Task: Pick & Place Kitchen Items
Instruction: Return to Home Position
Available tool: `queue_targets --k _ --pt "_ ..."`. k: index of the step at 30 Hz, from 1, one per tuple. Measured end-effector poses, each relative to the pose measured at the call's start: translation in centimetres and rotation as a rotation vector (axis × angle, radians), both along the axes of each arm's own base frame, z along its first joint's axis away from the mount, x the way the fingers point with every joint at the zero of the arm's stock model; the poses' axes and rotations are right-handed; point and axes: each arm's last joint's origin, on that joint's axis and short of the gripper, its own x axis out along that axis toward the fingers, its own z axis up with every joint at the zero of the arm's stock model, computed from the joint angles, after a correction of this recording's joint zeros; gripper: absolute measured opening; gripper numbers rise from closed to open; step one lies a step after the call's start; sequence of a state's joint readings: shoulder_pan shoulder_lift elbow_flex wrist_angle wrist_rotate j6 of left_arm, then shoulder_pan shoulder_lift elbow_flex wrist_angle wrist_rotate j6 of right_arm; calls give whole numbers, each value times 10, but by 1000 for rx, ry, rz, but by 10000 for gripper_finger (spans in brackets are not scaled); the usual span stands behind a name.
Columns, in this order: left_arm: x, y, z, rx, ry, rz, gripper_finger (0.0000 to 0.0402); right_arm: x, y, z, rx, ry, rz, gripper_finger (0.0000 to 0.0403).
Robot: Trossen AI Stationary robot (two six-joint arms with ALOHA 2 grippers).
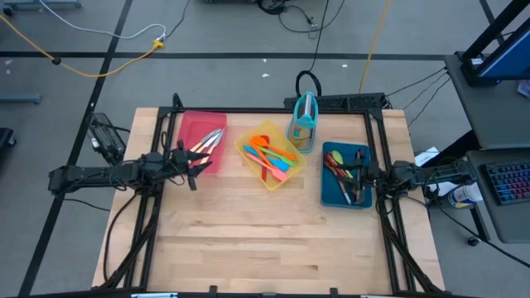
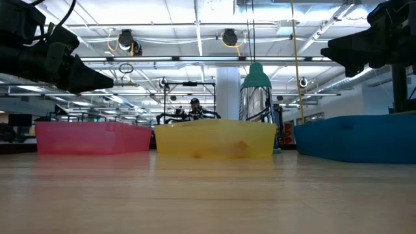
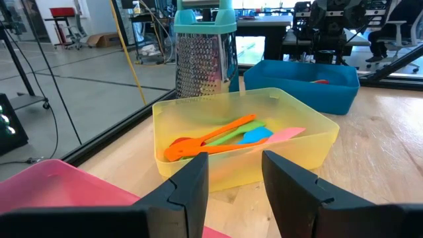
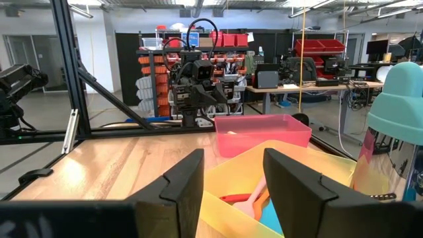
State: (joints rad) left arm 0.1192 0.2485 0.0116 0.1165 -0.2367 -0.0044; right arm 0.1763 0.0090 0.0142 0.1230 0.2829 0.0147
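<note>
The kitchen items lie in three trays on the wooden table. Metal and cream-handled pieces (image 1: 207,142) are in the pink tray (image 1: 192,124). Orange, green, blue and pink spatulas (image 3: 231,135) are in the yellow tray (image 3: 310,142). Red, green and brown utensils (image 1: 342,170) are in the blue tray (image 1: 331,197). My left gripper (image 3: 234,182) hangs open above the pink tray's near right corner and faces the yellow tray. My right gripper (image 4: 232,188) is open above the blue tray's right edge (image 1: 368,175), with nothing between its fingers.
A teal-framed upright metal grater (image 1: 304,120) stands behind the yellow tray, between it and the blue one. A black frame (image 1: 273,109) runs along the table's far and side edges. Bare wood (image 1: 265,240) fills the near half of the table.
</note>
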Motion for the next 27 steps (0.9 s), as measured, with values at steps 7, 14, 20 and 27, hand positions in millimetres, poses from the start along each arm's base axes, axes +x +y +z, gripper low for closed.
queue_targets --k 7,14,20,27 --pt "0 0 0 0 0 0 145 0 0 0 0 0 0 151" --pt "0 0 0 0 0 0 145 0 0 0 0 0 0 152" --pt "0 0 0 0 -1 0 145 0 0 0 0 0 0 151" --pt "0 0 0 0 0 0 145 0 0 0 0 0 0 148"
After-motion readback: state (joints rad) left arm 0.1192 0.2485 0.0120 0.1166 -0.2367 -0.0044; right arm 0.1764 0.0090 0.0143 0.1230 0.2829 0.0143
